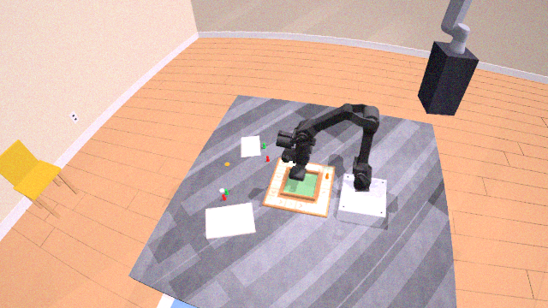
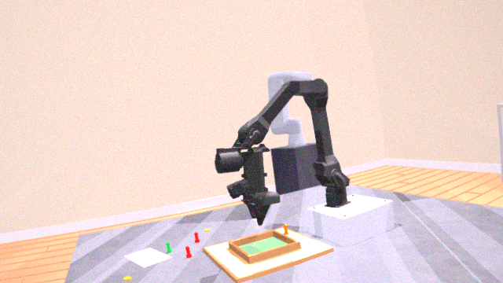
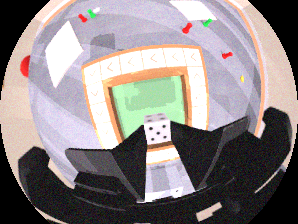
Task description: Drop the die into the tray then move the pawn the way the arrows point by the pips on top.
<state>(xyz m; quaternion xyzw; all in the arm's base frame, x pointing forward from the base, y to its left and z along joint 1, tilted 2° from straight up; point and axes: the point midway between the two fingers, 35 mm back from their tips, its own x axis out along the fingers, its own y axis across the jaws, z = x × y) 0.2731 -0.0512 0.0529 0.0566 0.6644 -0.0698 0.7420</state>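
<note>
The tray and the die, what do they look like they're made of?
The tray: walls look like wood, matte tan-brown with plain flat faces; its floor looks like green felt, flat and dull. The die, held in the gripper: probably hard plastic, smooth white with dark pips. Too coarse to be sure.
</note>
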